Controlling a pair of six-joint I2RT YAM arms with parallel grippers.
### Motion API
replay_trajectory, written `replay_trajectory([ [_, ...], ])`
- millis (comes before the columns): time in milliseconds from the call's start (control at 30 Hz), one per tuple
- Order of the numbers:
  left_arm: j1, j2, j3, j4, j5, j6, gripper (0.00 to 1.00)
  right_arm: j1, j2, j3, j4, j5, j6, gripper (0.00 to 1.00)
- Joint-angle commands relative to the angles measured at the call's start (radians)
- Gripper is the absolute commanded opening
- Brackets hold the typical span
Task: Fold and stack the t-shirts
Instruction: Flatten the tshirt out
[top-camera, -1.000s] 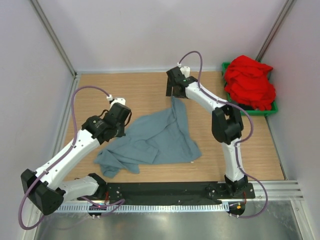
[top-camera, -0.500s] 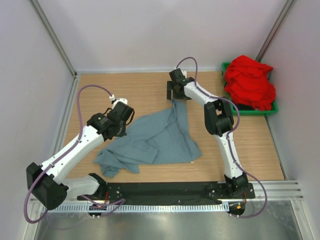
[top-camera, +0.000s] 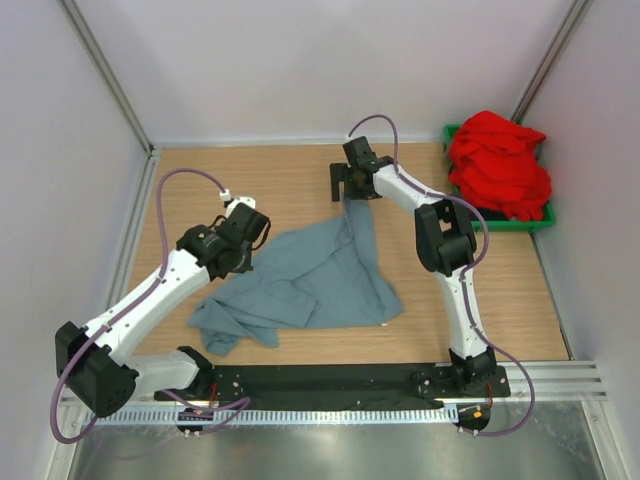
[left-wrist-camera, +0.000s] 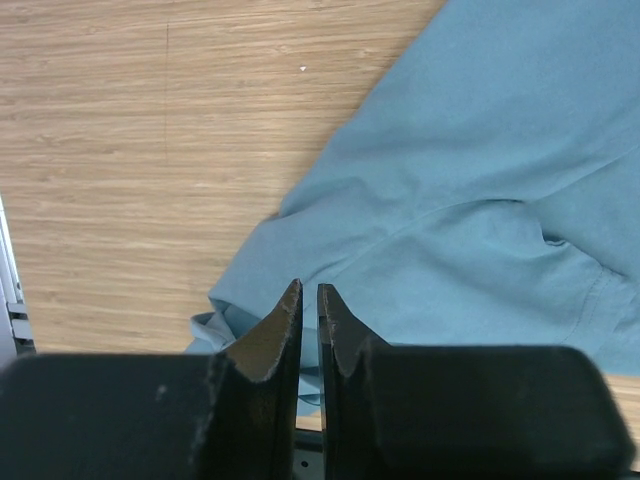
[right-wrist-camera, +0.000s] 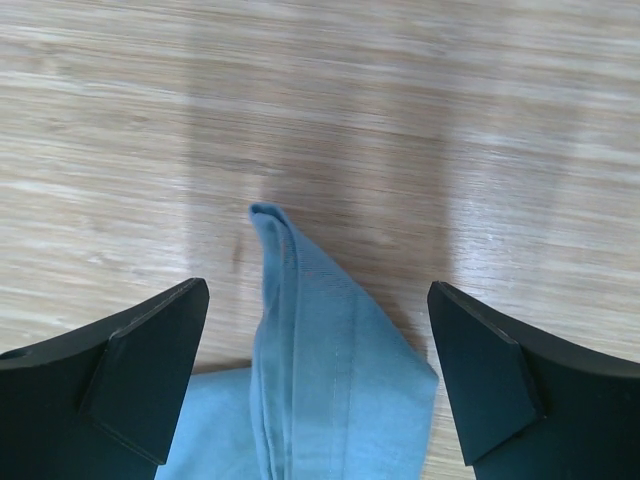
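Observation:
The grey-blue t-shirt (top-camera: 310, 275) lies crumpled on the wooden table, with one corner drawn to a point at the back. My right gripper (top-camera: 351, 192) is open above that pointed corner (right-wrist-camera: 300, 300). Its fingers (right-wrist-camera: 150, 350) stand wide on either side of the corner without touching it. My left gripper (top-camera: 240, 255) is shut and empty over the shirt's left edge (left-wrist-camera: 480, 170), its tips (left-wrist-camera: 308, 288) well above the cloth. The red t-shirt (top-camera: 500, 165) is heaped in a green bin (top-camera: 528, 224) at the back right.
Bare wood (top-camera: 260, 180) lies behind and left of the shirt. White walls enclose the table on three sides. A black rail (top-camera: 330, 385) with the arm bases runs along the near edge.
The right arm's gripper has moved lower over the shirt's point. The left gripper has hardly moved. The shirt lies as before.

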Motion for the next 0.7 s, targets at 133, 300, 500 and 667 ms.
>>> replay_trajectory([
  [133,0.005,-0.005,0.005,0.015,-0.029,0.006,0.11,0.002,-0.034,0.065,-0.020,-0.095,-0.079,0.95],
  [300,0.005,0.002,0.006,0.016,-0.024,0.008,0.11,0.004,-0.005,0.107,-0.040,-0.072,-0.097,0.93],
  [500,0.005,0.003,0.005,0.015,-0.026,0.008,0.11,0.002,0.081,0.213,-0.095,-0.058,-0.119,0.82],
  [667,0.005,0.008,0.005,0.015,-0.027,0.008,0.11,0.004,0.101,0.210,-0.090,-0.058,-0.119,0.71],
])
